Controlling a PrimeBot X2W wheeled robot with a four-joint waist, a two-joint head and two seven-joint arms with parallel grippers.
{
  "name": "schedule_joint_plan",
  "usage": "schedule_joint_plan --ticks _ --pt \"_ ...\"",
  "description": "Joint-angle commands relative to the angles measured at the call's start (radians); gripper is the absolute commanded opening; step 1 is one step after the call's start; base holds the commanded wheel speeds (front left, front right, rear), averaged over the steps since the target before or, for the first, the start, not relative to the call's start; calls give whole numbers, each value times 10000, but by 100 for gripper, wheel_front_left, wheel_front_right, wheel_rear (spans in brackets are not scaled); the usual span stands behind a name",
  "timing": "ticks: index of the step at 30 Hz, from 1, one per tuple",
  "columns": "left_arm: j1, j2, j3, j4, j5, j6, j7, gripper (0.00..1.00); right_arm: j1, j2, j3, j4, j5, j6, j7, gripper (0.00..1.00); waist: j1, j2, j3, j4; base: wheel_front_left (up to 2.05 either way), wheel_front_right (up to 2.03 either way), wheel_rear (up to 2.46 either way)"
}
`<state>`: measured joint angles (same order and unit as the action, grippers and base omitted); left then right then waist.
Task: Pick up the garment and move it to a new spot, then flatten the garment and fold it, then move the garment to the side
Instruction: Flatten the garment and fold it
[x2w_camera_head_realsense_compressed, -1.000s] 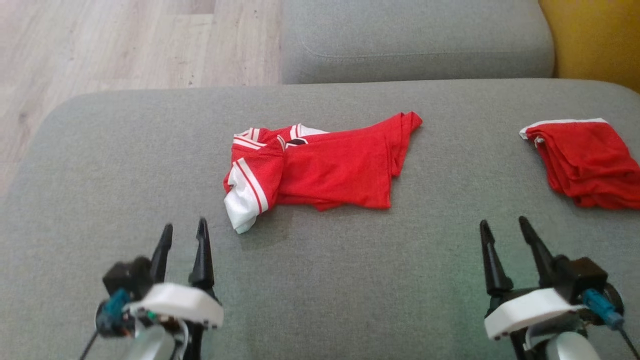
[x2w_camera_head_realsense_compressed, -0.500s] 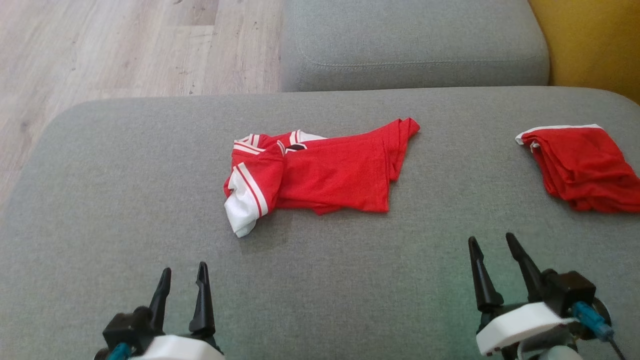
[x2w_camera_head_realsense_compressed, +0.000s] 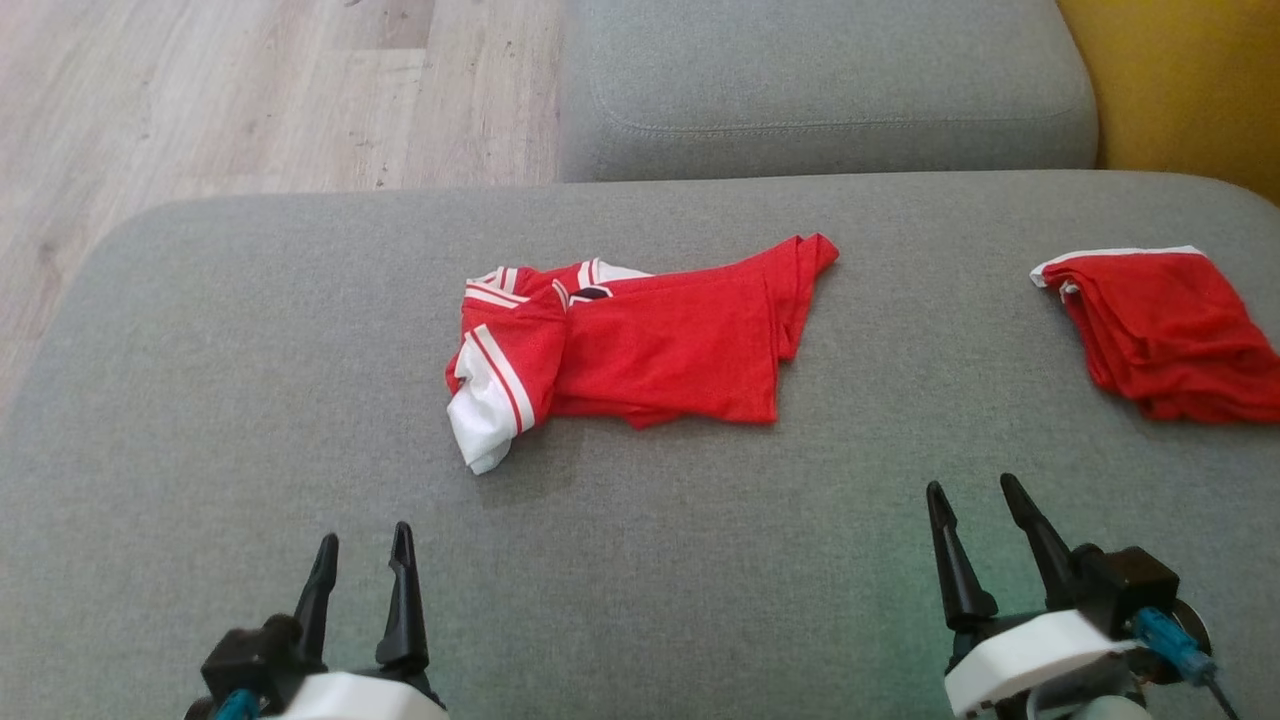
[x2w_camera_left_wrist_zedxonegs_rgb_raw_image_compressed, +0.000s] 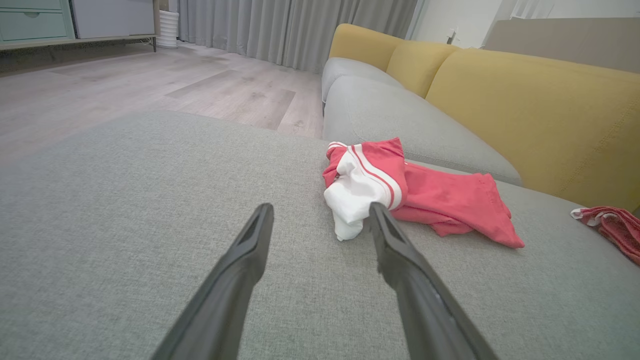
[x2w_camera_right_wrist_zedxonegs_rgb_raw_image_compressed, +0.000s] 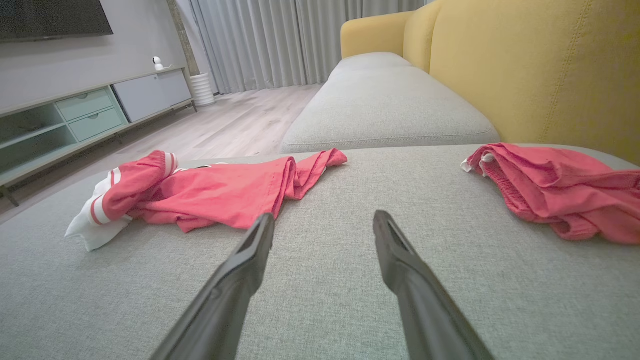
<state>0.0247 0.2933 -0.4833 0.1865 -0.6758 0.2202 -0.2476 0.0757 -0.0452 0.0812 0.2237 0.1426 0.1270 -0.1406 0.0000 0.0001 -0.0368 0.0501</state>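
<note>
- Garment (x2w_camera_head_realsense_compressed: 640, 345), red with white-striped trim, lay crumpled mid-cushion on the grey sofa (x2w_camera_head_realsense_compressed: 200, 420).
- My left gripper (x2w_camera_head_realsense_compressed: 365, 534) hovered near-left of it, fingers spread wide, holding nothing.
- My right gripper (x2w_camera_head_realsense_compressed: 972, 484) sat near-right, equally wide and empty.
- I saw a second red cloth (x2w_camera_head_realsense_compressed: 1160, 335) off to the right, well apart.

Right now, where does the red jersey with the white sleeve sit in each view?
Head view: red jersey at centre of the grey cushion.
Left wrist view: jersey right of centre, white sleeve nearest.
Right wrist view: jersey left of centre.
Shared landmark: second red garment, far right in every view.
</note>
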Motion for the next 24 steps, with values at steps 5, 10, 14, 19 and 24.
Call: schedule_joint_plan --ticks 5,10,14,19,24 --pt "-383 193 350 -284 38 64 -28 100 -415 -51 185 -252 13 37 -119 100 0 -1 40 14 0 0 0" --pt "-409 200 327 -292 32 95 -12 100 -446 -51 145 -249 -3 37 -120 100 0 -1 78 27 0 0 0" --pt "-430 221 286 -333 50 105 2 100 -462 -51 122 -265 -15 37 -123 100 0 -1 146 28 0 0 0" --pt "-669 267 95 -318 208 41 106 100 -528 -51 103 -360 -59 37 -116 100 0 -1 400 -27 0 0 0" --pt "-1466 241 -105 -185 435 -103 300 100 -734 -51 77 -549 -176 37 -67 100 0 -1 870 -131 0 0 0"
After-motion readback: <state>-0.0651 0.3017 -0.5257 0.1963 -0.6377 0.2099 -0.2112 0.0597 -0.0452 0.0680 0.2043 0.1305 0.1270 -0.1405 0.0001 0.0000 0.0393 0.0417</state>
